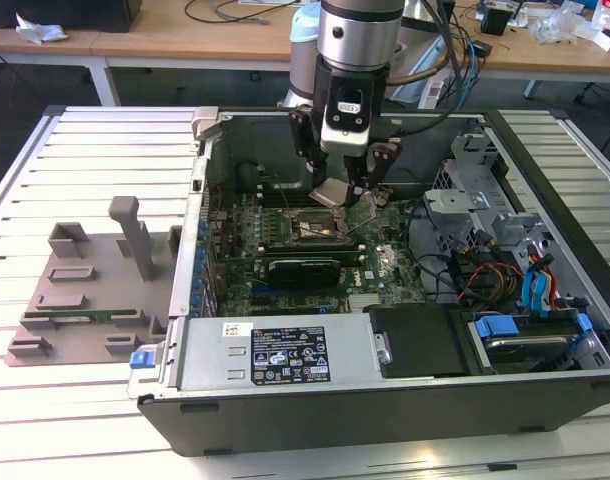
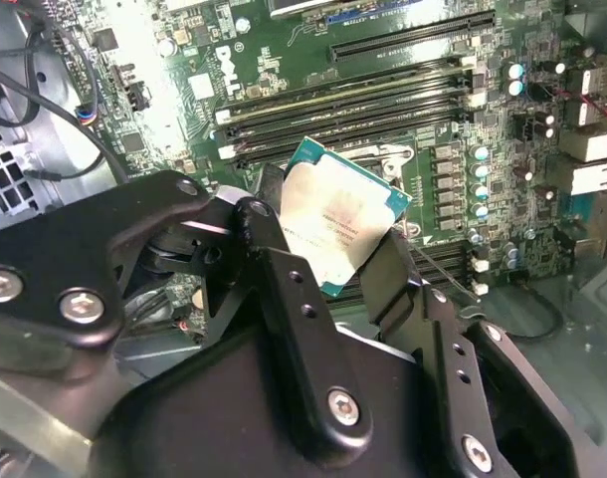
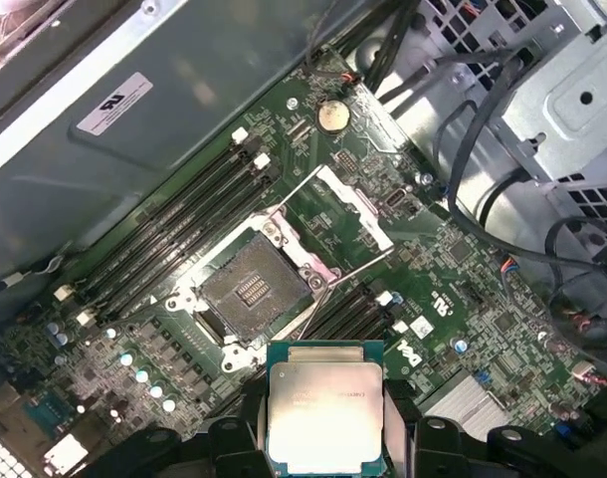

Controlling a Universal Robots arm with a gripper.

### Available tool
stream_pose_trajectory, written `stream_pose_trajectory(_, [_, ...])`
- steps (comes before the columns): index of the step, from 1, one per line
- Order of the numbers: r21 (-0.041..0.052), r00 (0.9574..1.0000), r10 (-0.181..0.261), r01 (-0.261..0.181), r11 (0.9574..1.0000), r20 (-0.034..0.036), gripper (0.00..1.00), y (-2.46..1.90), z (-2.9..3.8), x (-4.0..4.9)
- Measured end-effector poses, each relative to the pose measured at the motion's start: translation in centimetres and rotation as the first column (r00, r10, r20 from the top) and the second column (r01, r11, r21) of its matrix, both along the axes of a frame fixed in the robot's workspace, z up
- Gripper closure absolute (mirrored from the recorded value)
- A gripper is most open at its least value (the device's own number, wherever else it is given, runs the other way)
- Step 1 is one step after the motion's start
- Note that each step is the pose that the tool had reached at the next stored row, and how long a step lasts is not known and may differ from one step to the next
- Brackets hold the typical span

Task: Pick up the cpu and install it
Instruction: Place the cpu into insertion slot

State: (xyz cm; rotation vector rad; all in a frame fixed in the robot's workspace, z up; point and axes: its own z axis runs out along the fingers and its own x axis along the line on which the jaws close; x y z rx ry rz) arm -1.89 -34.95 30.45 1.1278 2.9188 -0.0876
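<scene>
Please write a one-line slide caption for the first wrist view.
The gripper holds the cpu over the motherboard, near the open, empty socket.

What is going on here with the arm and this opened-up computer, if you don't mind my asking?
The arm's tool is clamped on the cpu, gripping it by two opposite edges. It holds the chip above the motherboard inside the open computer case, close to the socket. The socket is uncovered and empty, so the cpu has been picked up but is not yet seated.
</scene>
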Motion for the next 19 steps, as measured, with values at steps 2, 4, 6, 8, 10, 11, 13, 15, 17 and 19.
stream_pose_trajectory(2, [-0.0017, 0.9996, -0.028, 0.028, 0.9996, 0.0000, 0.45, 0.00, -0.01, 0.00])
stream_pose_trajectory(4, [-0.0027, 0.9992, -0.040, 0.040, 0.9992, 0.0000, 0.45, 0.00, -0.01, 0.00])
stream_pose_trajectory(6, [-0.0037, 0.9985, -0.054, 0.054, 0.9985, 0.0001, 0.45, 0.00, -0.01, 0.00])
stream_pose_trajectory(8, [-0.0047, 0.9977, -0.067, 0.067, 0.9977, 0.0002, 0.45, 0.00, -0.02, 0.00])
stream_pose_trajectory(10, [-0.0060, 0.9966, -0.083, 0.083, 0.9966, 0.0002, 0.45, 0.00, -0.02, 0.00])
stream_pose_trajectory(11, [-0.0062, 0.9962, -0.087, 0.087, 0.9962, 0.0003, 0.45, 0.00, -0.02, 0.00])
stream_pose_trajectory(13, [-0.0068, 0.9943, -0.106, 0.106, 0.9943, 0.0003, 0.45, 0.00, -0.03, 0.00])
stream_pose_trajectory(15, [-0.0072, 0.9926, -0.121, 0.121, 0.9926, 0.0004, 0.45, 0.00, -0.03, 0.00])
stream_pose_trajectory(17, [-0.0076, 0.9907, -0.136, 0.136, 0.9906, 0.0005, 0.45, 0.00, -0.04, 0.00])
stream_pose_trajectory(19, [-0.0077, 0.9892, -0.147, 0.147, 0.9892, 0.0004, 0.45, 0.00, -0.05, 0.00])
